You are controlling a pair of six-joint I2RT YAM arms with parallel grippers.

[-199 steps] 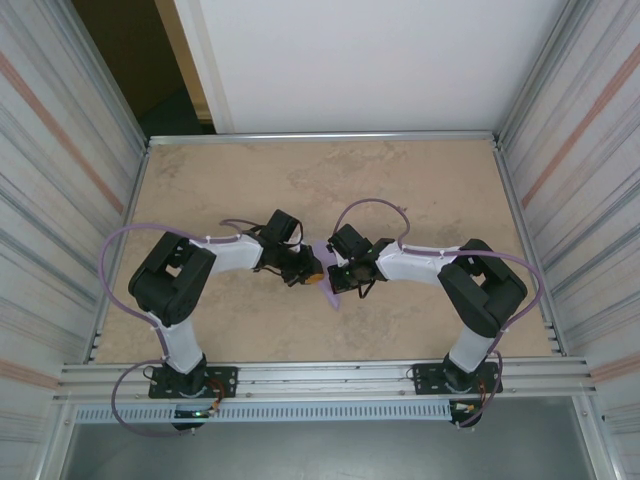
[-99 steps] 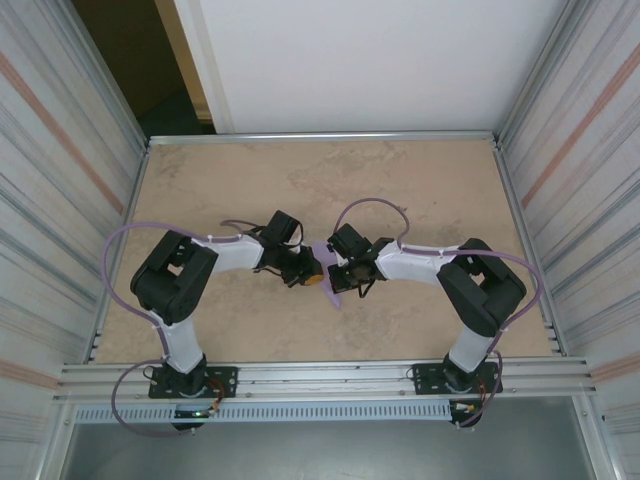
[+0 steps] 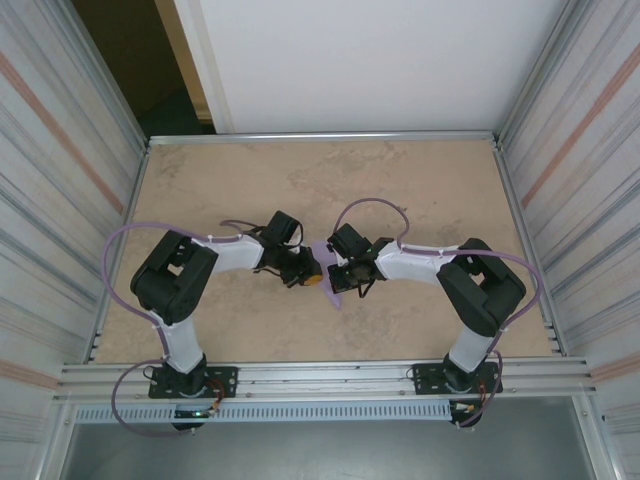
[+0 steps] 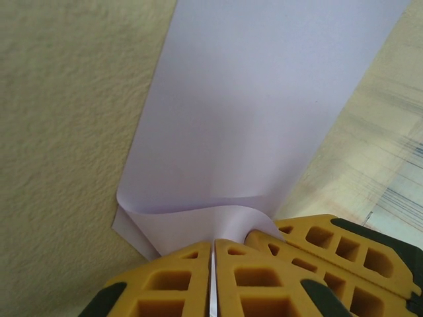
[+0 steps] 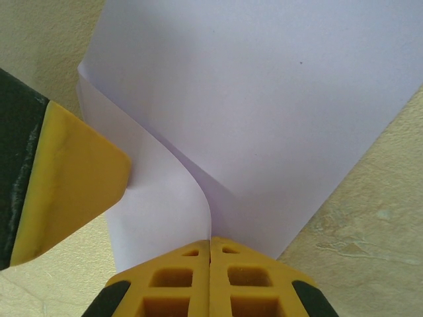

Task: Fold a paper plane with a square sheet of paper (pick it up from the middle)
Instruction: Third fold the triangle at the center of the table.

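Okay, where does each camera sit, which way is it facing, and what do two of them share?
Top external: above and behind the bases, looking down at the table; both arms whole, left gripper and right gripper meeting at the paper.
Left wrist: on the left arm, looking along its jaws, slightly open around the paper.
Right wrist: same on the right arm, jaws shut on the paper.
Shared: both wrist views show the paper.
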